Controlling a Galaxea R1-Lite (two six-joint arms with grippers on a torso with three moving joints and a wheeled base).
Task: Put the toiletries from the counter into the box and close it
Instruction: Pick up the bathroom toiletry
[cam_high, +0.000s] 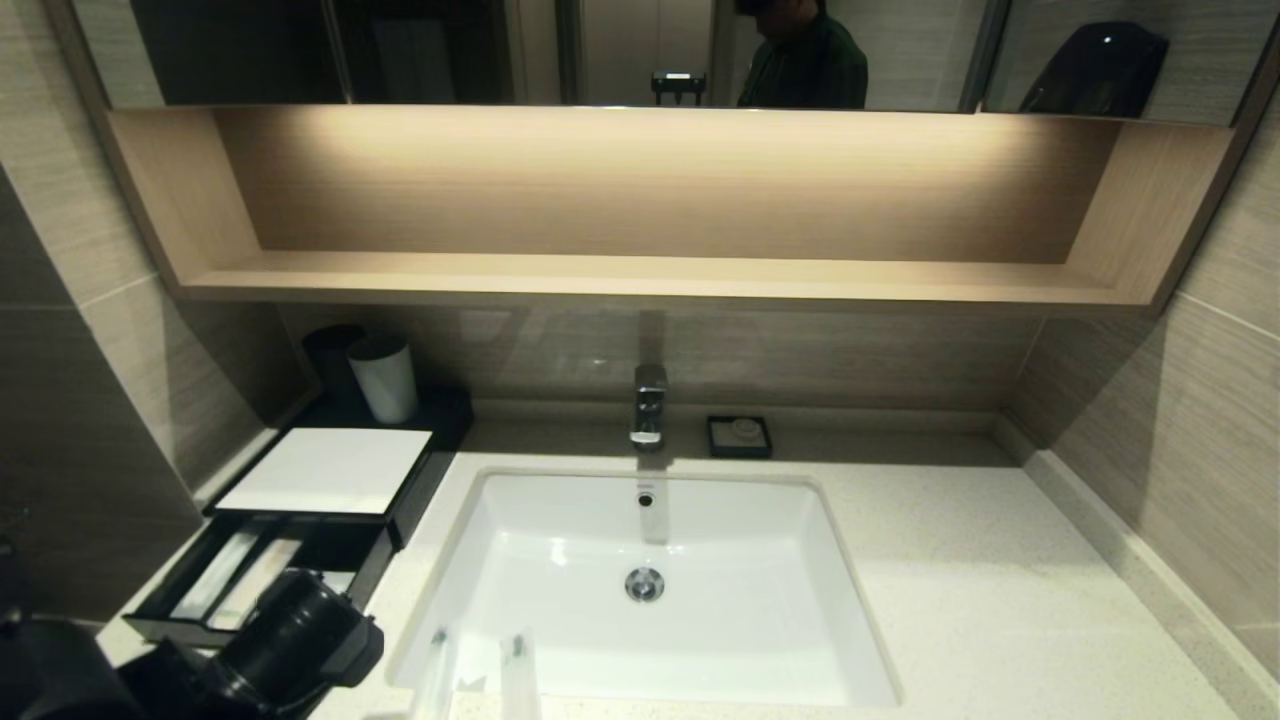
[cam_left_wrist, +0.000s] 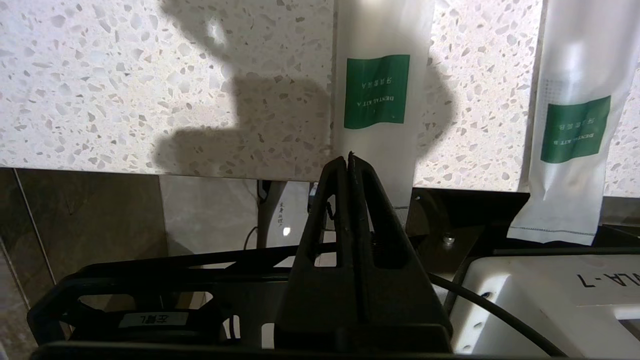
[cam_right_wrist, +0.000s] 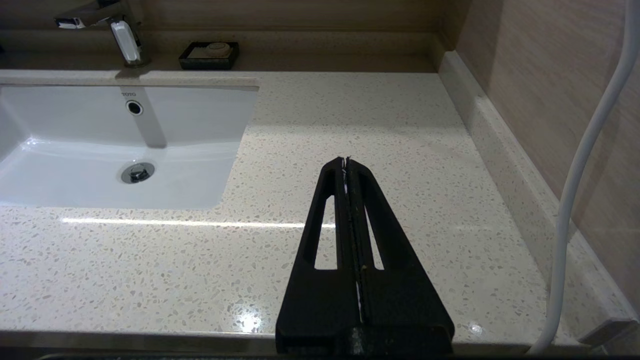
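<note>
Across the whole scene runs the counter (cam_high: 1000, 560), with a white basin (cam_high: 560, 520) sunk in its middle. At its left end sits the box (cam_high: 330, 470), black with a white top. Its drawer (cam_high: 165, 605) is pulled out toward the front, and a few long pale packets (cam_high: 235, 580) lie inside it. So part of the job looks done.

Two long packets are left on the counter. They lie side by side at the front edge, just in front of the basin, and their ends stick out past the edge. One packet (cam_left_wrist: 382, 100) has a green label and lies close to the left gripper (cam_left_wrist: 348, 160). The other packet (cam_left_wrist: 575, 125) lies a little way off to the side. These two must go into the drawer, and then the drawer must be pushed shut.

The left gripper is low at the front left, near the drawer and the counter edge. Its fingers (cam_left_wrist: 370, 220) are pressed together and hold nothing. Its tip points at the edge of the near packet, but I cannot tell if it touches.

The right gripper (cam_right_wrist: 346, 162) is parked over the bare right side of the counter, well apart from the packets. Its fingers are pressed together too, with nothing between them.
</note>
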